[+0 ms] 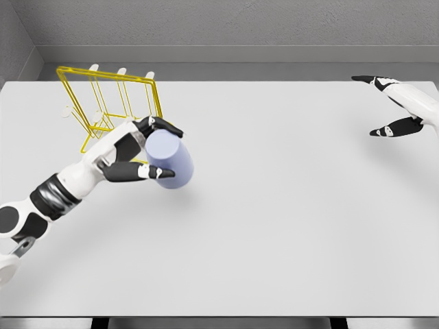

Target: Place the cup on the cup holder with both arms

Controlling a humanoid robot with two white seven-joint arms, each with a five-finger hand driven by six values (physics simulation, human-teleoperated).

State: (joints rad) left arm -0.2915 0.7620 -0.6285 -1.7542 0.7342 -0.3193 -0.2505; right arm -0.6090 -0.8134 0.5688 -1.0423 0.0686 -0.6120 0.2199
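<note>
head view, left hand (140, 154) fingers grasping lavender cup (170, 164) beside yellow wire cup holder (113, 103), right hand (401, 110) fingers released

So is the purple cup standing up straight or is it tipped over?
Tipped. The cup leans sideways in the left hand, fingers curled around it, next to the yellow cup holder. I cannot tell whether it touches the table.

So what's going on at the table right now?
The left hand has its fingers wrapped around a lavender cup, holding it tilted just in front of the yellow wire cup holder at the far left of the white table. The cup is not on the holder yet. The right hand is over the table's far right edge, fingers spread, holding nothing.
</note>
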